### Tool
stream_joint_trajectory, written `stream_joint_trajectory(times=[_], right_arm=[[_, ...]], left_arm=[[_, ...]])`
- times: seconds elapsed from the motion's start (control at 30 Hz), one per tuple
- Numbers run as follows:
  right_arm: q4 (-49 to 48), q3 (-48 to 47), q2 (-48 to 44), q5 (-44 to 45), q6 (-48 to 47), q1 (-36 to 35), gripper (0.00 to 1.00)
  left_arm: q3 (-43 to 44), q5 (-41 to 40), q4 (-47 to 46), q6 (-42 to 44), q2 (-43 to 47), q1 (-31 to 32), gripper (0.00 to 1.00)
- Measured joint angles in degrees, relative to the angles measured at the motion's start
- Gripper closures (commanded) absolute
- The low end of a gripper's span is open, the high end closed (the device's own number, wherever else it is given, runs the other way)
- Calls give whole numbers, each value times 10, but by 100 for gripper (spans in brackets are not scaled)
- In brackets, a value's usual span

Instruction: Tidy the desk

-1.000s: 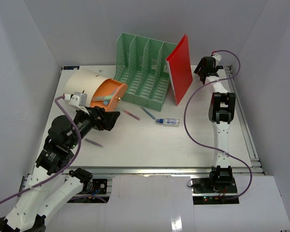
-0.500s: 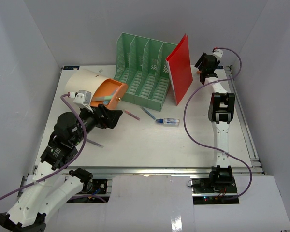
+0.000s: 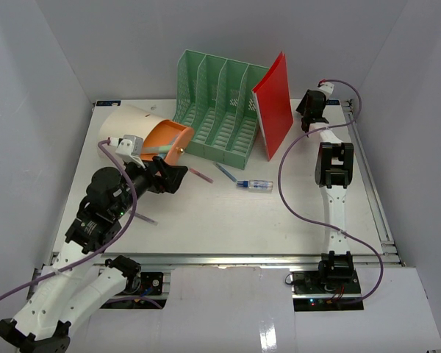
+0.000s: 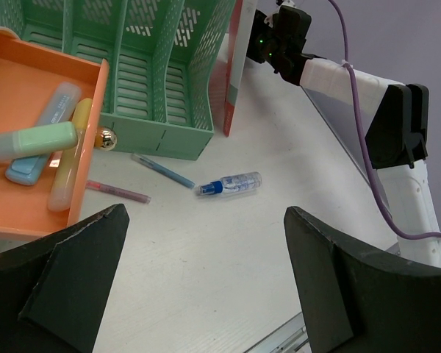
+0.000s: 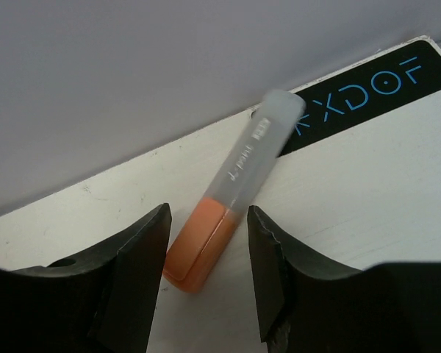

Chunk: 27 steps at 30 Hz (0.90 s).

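The desk (image 3: pixel 228 217) is a large white tabletop. My left gripper (image 3: pixel 170 179) is open and empty, high over the desk beside the orange face of the beige cylinder (image 3: pixel 143 131); in the left wrist view its fingers (image 4: pixel 204 220) frame bare desk. My right gripper (image 3: pixel 309 109) is at the back right, behind the red folder (image 3: pixel 275 103). It is open, with one finger on each side of an orange highlighter with a clear cap (image 5: pixel 206 246) that lies on the desk by the back wall.
The green file rack (image 3: pixel 217 110) stands at the back. The cylinder's orange tray (image 4: pixel 29 147) holds several highlighters. A blue pen (image 4: pixel 162 170), a pink pen (image 4: pixel 117 192) and a clear blue-capped tube (image 4: pixel 230 183) lie mid-desk. A purple pen (image 3: pixel 142 218) lies near the left arm.
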State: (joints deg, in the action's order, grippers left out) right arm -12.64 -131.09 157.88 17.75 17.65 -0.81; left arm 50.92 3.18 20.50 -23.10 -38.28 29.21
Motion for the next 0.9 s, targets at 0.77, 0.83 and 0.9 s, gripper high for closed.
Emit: stream_joint_trajectory(times=[0.77,0.83,0.9], right_arm=[[106,167,-139,-125,14,31,67],[117,200,-164,-138,12,31,67],[130,230,-189,-152,10,32,66]], left_arm=[[-8,17,4,-10,82,0,2],[-8,24,8,-16,89,0,2],[-8,32,17,-22,98,0,2]])
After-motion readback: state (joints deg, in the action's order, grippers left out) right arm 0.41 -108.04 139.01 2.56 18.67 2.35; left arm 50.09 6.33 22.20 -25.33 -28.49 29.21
